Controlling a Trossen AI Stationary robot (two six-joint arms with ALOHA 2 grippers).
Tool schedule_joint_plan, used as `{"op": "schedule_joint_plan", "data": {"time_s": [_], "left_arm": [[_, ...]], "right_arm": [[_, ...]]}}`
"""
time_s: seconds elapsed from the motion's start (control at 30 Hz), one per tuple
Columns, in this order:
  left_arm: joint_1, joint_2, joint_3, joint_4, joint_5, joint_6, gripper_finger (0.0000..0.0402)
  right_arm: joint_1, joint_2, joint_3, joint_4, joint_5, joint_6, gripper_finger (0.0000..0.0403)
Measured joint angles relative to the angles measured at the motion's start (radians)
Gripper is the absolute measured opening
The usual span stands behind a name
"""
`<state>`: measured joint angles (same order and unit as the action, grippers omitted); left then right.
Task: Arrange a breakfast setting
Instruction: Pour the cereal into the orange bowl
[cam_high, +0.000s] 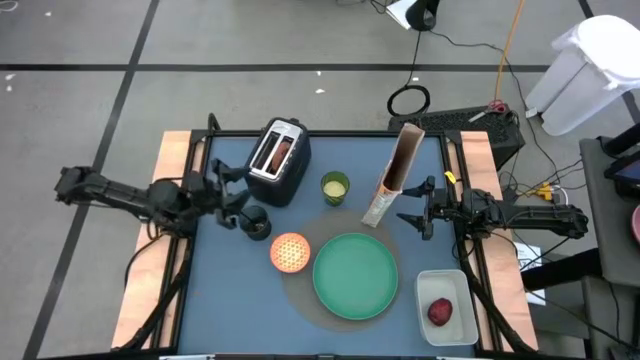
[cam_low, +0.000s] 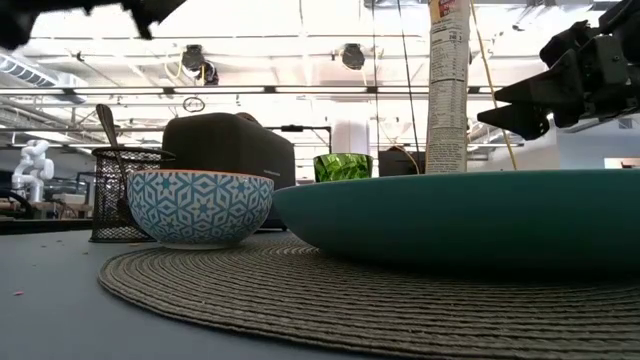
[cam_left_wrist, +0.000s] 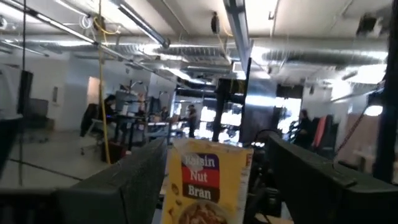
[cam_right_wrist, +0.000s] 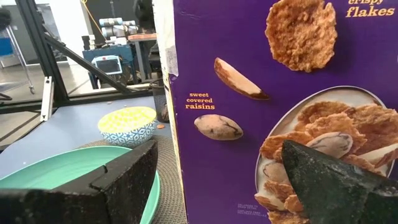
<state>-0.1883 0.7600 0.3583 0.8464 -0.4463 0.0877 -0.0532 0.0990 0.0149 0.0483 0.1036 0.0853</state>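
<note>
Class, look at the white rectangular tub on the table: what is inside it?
The white tub holds one small dark-red fruit, seen from above. Whatever lies beneath the fruit is covered.

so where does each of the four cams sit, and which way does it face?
High: overhead, straight down on table; both arms, left gripper, right gripper.
Low: table height, level across green plate and bowl into room; right gripper above.
Left wrist: past own fingers at cereal box.
Right wrist: past own fingers, box's purple face, plate, bowl.
Shared: cereal box in all four.
</note>
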Motion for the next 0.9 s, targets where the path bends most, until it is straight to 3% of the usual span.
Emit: {"op": "schedule_joint_plan", "data": {"time_s": [0.4,0.67,0.9], "left_arm": [[0.072,0.514,0.666,-0.502,0.014,0.075,0.0285],[0.117,0.8,0.99,-0.584,0.135,0.164,0.0285],[0.138,1.001,1.179,-0.584,0.238,0.211,0.0285]], "right_arm": [[0.0,0.0,0.0,0.0,0.0,0.0,0.0334],[0.0,0.0,0.0,0.001,0.0,0.0,0.0334],[0.0,0.0,0.0,0.001,0.0,0.0,0.0334]]}}
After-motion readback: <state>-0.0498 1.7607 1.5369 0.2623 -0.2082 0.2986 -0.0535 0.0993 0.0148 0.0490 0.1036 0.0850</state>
